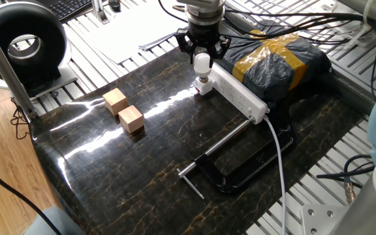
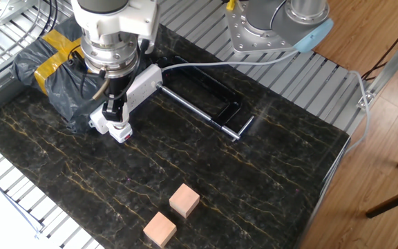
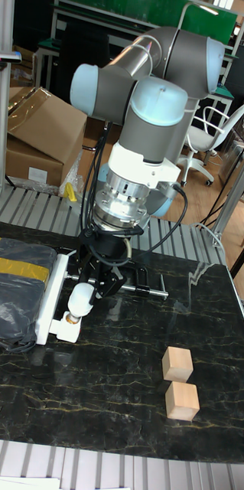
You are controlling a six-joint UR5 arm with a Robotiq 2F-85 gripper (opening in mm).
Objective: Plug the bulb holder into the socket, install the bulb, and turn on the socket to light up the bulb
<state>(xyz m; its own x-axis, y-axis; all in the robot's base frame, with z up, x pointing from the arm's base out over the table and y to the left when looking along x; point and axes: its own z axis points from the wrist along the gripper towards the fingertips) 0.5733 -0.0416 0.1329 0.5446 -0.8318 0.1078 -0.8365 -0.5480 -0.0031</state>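
A: Looking at the bulb (image 1: 203, 62) first: where does it sit?

B: It stands upright directly over the bulb holder (image 1: 203, 85), which is plugged in at the end of the socket (image 1: 240, 96) farthest from that strip's cable. The bulb's white base points straight down at the holder's threaded opening; whether the threads have caught, I cannot tell.

A: And the gripper (image 3: 91, 285)?

B: Directly above the holder too, its fingers pinching the bulb from either side. In the tall fixed view the bulb (image 3: 79, 298) hangs between the black fingers, with the holder (image 3: 66, 325) just beneath it.

A: So what does the next move turn on?

B: On one line, I judge: the bulb's long axis is vertical and lies along the holder's opening, with the gripper straight above both. Any tilt would cross the threads.

A: Anything else around the holder?

B: A bag wrapped in dark plastic and yellow tape (image 1: 276, 59) lies just beyond the socket. A black clamp (image 1: 230, 166) rests near the cable end. Two wooden cubes (image 1: 124, 111) sit well apart from the holder.
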